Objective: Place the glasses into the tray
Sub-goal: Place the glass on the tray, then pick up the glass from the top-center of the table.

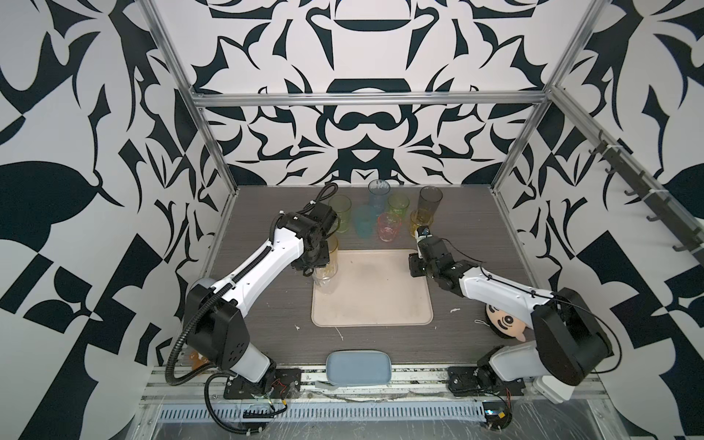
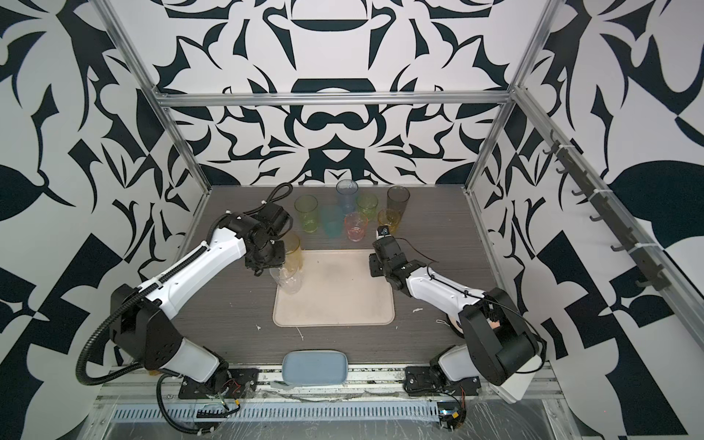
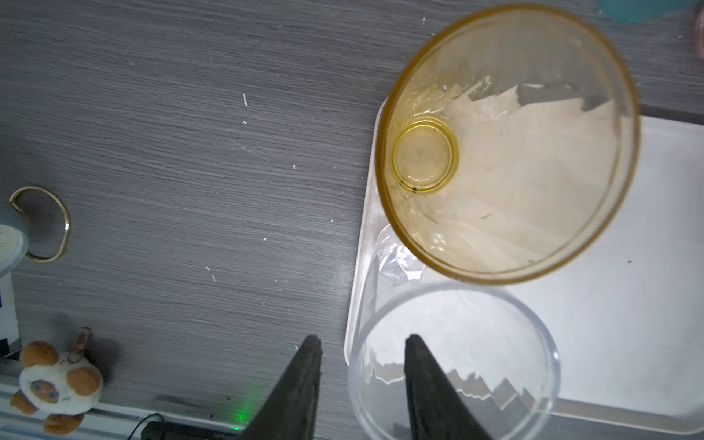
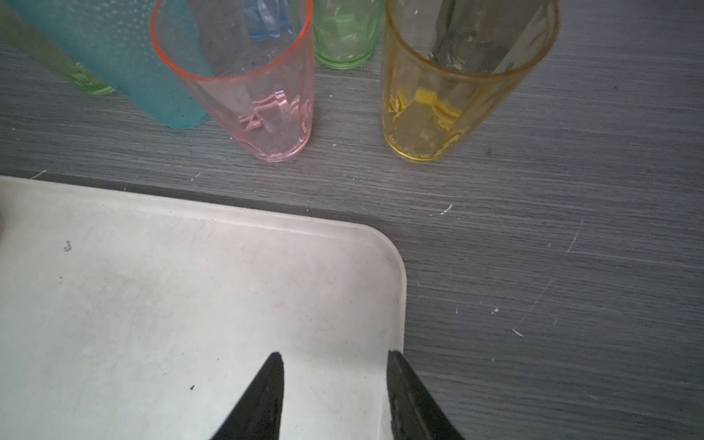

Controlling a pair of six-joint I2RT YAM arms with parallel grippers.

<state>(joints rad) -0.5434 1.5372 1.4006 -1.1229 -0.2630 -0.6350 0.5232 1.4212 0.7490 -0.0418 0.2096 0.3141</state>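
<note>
LEFT jaws: parted, straddling colourless tumbler (image 3: 476, 339) wall, gripping nothing | tumbler: upright in tray (image 1: 373, 297), 9 o'clock edge, beside amber tumbler (image 3: 506, 144) | RIGHT jaws: parted, empty, over tray's 2 o'clock corner

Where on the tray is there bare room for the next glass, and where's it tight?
Bare: the tray's middle and near half, between the clear tumbler and amber tumbler at its far left corner and the right gripper over its far right corner. Crowded: the table strip behind the far rim, from the yellow-green tumbler to the grey tumbler.
</note>
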